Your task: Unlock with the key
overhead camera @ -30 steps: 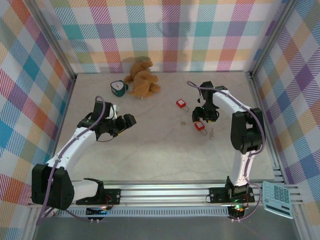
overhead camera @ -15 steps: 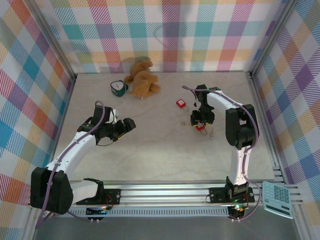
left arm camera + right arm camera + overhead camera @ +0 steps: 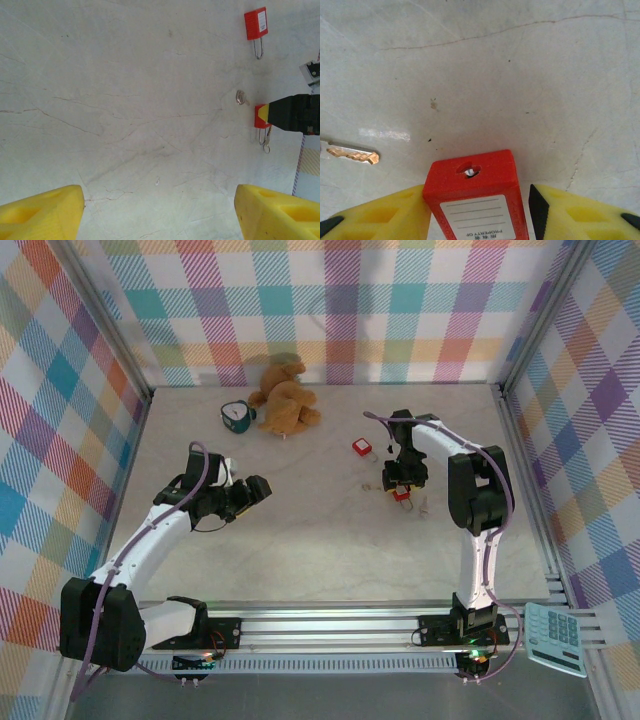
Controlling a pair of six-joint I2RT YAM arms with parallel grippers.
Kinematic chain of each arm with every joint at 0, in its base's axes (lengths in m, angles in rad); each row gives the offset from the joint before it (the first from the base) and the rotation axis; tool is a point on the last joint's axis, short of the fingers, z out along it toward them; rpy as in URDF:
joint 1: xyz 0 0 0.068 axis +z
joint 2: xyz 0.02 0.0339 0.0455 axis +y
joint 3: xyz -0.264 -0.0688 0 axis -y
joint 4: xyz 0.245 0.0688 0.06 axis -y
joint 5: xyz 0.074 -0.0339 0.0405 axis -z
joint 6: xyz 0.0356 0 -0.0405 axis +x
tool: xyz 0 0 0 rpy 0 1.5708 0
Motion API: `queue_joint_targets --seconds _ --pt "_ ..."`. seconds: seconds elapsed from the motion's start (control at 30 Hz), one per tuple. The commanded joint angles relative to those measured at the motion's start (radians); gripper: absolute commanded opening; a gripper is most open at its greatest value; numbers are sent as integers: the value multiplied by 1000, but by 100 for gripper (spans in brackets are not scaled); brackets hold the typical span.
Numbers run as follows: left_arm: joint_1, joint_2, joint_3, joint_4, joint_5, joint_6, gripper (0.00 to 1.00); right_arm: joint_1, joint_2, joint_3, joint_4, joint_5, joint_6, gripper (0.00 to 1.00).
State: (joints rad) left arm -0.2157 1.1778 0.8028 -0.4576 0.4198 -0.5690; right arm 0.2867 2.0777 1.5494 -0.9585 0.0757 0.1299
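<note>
Since a second ago, the right gripper (image 3: 398, 482) has come down over the nearer red padlock (image 3: 475, 200). Its fingers (image 3: 385, 215) straddle the body, narrowed but still partly open, not clamped.

Left gripper (image 3: 157, 192): barely shifted, spread wide, empty, left of table centre.

Key (image 3: 351, 153): flat on the table just beside that padlock, untouched.

Second padlock (image 3: 363, 448): apart, nearer the far edge.

Table (image 3: 300, 550): pale marbled top with hairline veins.

Teddy bear (image 3: 285, 395) and small teal object (image 3: 236, 416): at the far edge.

Plaid walls (image 3: 60, 440): on three sides.
</note>
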Motion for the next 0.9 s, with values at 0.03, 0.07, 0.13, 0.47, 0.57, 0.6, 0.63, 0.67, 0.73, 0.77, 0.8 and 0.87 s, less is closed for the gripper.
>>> queue_joint_targets --seconds 0.03,0.07,0.13,0.47,0.57,0.6,0.63,0.67,0.73,0.77,0.8,0.87 --pt "-14 -57 -11 -9 21 -12 78 9 11 -21 5 -5 24 54" --pt "-14 -71 -14 -20 15 -9 79 9 12 -26 10 -18 27 55" --pt "-14 -96 -15 -44 2 -3 79 13 19 -30 10 -22 36 55" --pt "-14 -181 -38 -89 -9 -5 80 29 -16 -67 42 41 76 42" --pt "-15 -202 -29 -102 -1 -3 79 38 -62 -51 24 51 98 39" --pt "-14 -214 -29 -107 -3 -4 80 45 -79 -47 21 58 105 38" --pt "-14 -230 -31 -110 -8 -6 80 57 -99 -40 14 64 117 38" --pt "-14 -246 -34 -116 -14 -8 80 70 -120 -36 8 70 128 38" --pt "-14 -276 -39 -134 -31 -9 80 106 -151 -28 -9 106 141 38" --pt "-14 -290 -39 -147 -39 -8 80 128 -161 -20 -24 122 149 38" --pt "-14 -301 -40 -159 -44 -7 80 149 -167 -11 -32 131 159 38" --pt "-14 -329 -55 -174 -59 -11 80 209 -170 8 -42 134 188 38"
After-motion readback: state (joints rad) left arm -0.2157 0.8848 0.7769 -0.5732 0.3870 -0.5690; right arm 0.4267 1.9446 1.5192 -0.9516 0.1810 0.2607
